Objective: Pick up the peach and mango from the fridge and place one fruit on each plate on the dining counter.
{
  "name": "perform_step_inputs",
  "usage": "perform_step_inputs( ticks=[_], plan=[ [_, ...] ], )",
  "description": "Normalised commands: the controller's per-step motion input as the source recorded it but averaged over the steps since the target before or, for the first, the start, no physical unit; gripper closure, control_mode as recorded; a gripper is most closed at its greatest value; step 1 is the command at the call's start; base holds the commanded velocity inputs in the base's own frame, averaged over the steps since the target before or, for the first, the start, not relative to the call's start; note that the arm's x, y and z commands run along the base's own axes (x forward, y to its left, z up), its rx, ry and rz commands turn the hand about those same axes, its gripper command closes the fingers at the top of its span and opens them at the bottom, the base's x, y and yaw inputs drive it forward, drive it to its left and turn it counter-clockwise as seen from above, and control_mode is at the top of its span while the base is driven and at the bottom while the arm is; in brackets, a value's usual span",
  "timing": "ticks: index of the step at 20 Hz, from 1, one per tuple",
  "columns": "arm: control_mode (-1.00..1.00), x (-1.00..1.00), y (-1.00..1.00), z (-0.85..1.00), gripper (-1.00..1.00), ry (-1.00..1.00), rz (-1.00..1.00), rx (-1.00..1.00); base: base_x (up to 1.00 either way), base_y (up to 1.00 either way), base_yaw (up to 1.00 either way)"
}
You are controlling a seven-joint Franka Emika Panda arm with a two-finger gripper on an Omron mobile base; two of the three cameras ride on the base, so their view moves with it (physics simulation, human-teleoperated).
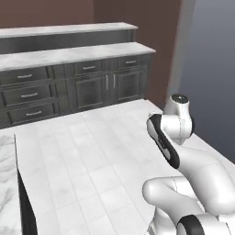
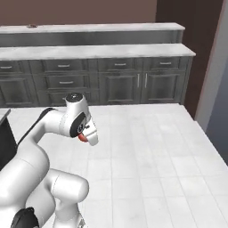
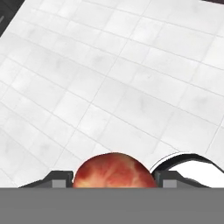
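Note:
My gripper [image 3: 113, 178] is shut on a round red-orange fruit with yellow mottling, which I take for the peach [image 3: 114, 169]; it sits between the two dark fingertips [image 3: 59, 178]. From the right base view the hand [image 2: 87, 135] hangs folded close to the arm above the white tiled floor, and a red sliver of the peach [image 2: 82, 138] peeks out under it. A corner of the dining counter [image 1: 5, 174], marble on a dark base, shows at the lower left. The mango and the plates are out of view. A tall grey panel [image 1: 211, 69] on the right may be the fridge.
Dark-drawer wall cabinets [image 1: 87, 82] with marble tops run along the far wall, under a raised marble ledge [image 2: 89, 28]. Broad white tiled floor [image 1: 92, 151] lies between them and the base. A brown wall [image 1: 160, 46] closes the right corner.

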Motion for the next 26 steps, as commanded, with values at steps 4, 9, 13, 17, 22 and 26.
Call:
perform_step_inputs(
  ticks=[4, 9, 13, 17, 22, 26],
  plan=[
    [1.0, 0.0, 0.0, 0.0, 1.0, 0.0, 0.0, 0.0, 1.0, 0.02, 0.24],
    [1.0, 0.0, 0.0, 0.0, 1.0, 0.0, 0.0, 0.0, 1.0, 0.01, 0.22],
    [1.0, 0.0, 0.0, 0.0, 1.0, 0.0, 0.0, 0.0, 1.0, 0.02, 0.21],
    [1.0, 0.0, 0.0, 0.0, 1.0, 0.0, 0.0, 0.0, 1.0, 0.06, 0.21],
    [1.0, 0.0, 0.0, 0.0, 1.0, 0.0, 0.0, 0.0, 1.0, 0.11, 0.21],
    [1.0, 0.0, 0.0, 0.0, 1.0, 0.0, 0.0, 0.0, 1.0, 0.32, 0.17]
  ],
)
